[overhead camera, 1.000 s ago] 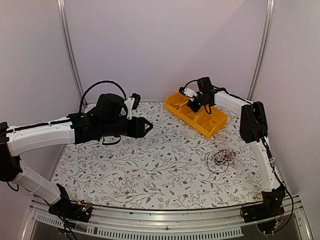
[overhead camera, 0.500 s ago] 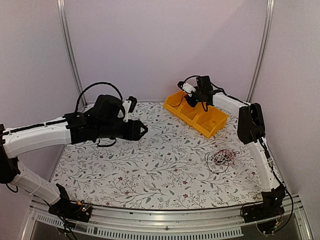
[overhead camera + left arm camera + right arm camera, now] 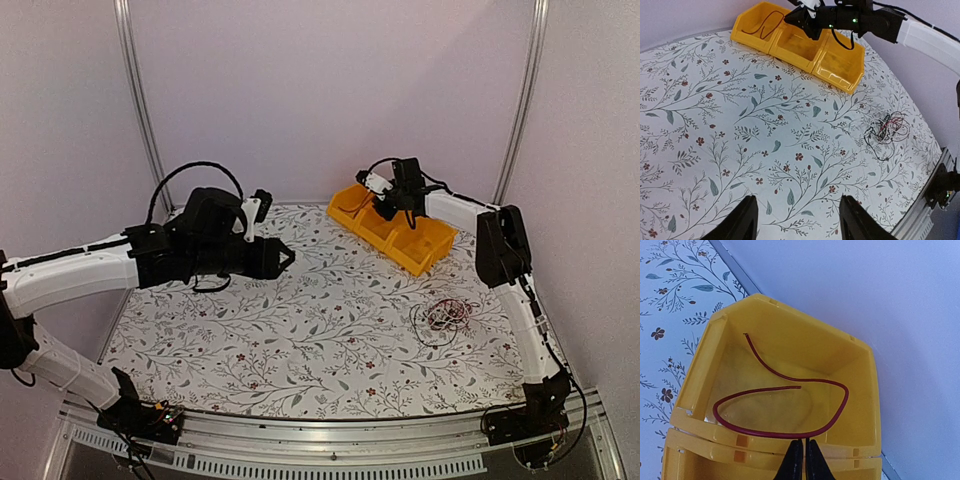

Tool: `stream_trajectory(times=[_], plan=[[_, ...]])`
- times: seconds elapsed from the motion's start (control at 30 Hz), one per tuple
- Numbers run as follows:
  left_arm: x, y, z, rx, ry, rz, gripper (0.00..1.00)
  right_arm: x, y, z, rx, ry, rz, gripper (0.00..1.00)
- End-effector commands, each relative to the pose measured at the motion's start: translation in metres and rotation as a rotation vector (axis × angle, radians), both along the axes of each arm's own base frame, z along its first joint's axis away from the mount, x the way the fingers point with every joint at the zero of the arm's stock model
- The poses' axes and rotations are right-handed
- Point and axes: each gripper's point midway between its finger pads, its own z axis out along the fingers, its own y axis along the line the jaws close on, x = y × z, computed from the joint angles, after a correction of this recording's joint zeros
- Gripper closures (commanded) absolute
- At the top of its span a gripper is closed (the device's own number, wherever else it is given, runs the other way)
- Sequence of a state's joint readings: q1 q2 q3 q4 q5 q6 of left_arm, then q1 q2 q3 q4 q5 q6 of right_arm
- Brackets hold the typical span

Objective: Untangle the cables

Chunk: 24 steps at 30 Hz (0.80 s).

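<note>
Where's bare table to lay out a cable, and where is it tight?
The table is bare across its middle and near edge, between the left gripper and the tangle. Tight: far right, where the right gripper hangs over the bins.

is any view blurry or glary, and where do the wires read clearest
Top external: soft, even light, the tangled cables small and fuzzy. Left wrist: wide-angle distortion, but they read sharper. Right wrist: crisp red cable in the yellow bin, mild sheen on its floor.
</note>
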<state>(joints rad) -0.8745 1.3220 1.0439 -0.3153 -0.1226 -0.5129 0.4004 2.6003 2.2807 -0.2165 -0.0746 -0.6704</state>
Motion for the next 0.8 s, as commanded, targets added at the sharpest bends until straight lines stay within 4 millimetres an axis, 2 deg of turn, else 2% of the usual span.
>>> stream_trajectory(times=[0.0, 0.1, 0.3, 0.43, 0.53, 0.57, 0.6, 0.63, 0.67, 0.7, 0.77], plan=[[0.005, -0.018, -0.001, -0.026, -0.046, -0.047, 0.42, -0.018, -0.010, 0.050, -0.048, -0.030, -0.001, 0.83], [0.010, -0.029, -0.005, -0.030, -0.057, -0.071, 0.41, -0.030, -0.018, 0.061, -0.086, -0.009, 0.009, 0.77], [0.014, -0.040, -0.010, -0.048, -0.068, -0.096, 0.42, -0.051, -0.032, 0.065, -0.093, 0.068, 0.010, 0.73], [0.014, -0.044, -0.011, -0.047, -0.073, -0.116, 0.42, -0.072, -0.033, 0.071, -0.059, 0.149, 0.035, 0.71], [0.016, -0.046, -0.013, -0.047, -0.077, -0.121, 0.41, -0.105, -0.028, 0.078, 0.014, 0.260, 0.109, 0.66], [0.017, -0.048, -0.013, -0.047, -0.079, -0.122, 0.41, -0.119, -0.029, 0.087, 0.030, 0.277, 0.129, 0.63], [0.018, -0.049, -0.015, -0.047, -0.079, -0.127, 0.41, -0.131, -0.030, 0.086, 0.038, 0.304, 0.145, 0.59], [0.020, -0.052, -0.017, -0.046, -0.079, -0.133, 0.41, -0.142, -0.033, 0.093, 0.042, 0.307, 0.154, 0.53], [0.021, -0.055, -0.019, -0.044, -0.075, -0.142, 0.41, -0.153, -0.038, 0.091, 0.039, 0.319, 0.152, 0.47], [0.022, -0.059, -0.022, -0.041, -0.071, -0.152, 0.41, -0.166, -0.043, 0.108, 0.053, 0.300, 0.154, 0.42], [0.023, -0.068, -0.029, -0.032, -0.051, -0.183, 0.41, -0.195, -0.056, 0.113, 0.070, 0.327, 0.163, 0.35]])
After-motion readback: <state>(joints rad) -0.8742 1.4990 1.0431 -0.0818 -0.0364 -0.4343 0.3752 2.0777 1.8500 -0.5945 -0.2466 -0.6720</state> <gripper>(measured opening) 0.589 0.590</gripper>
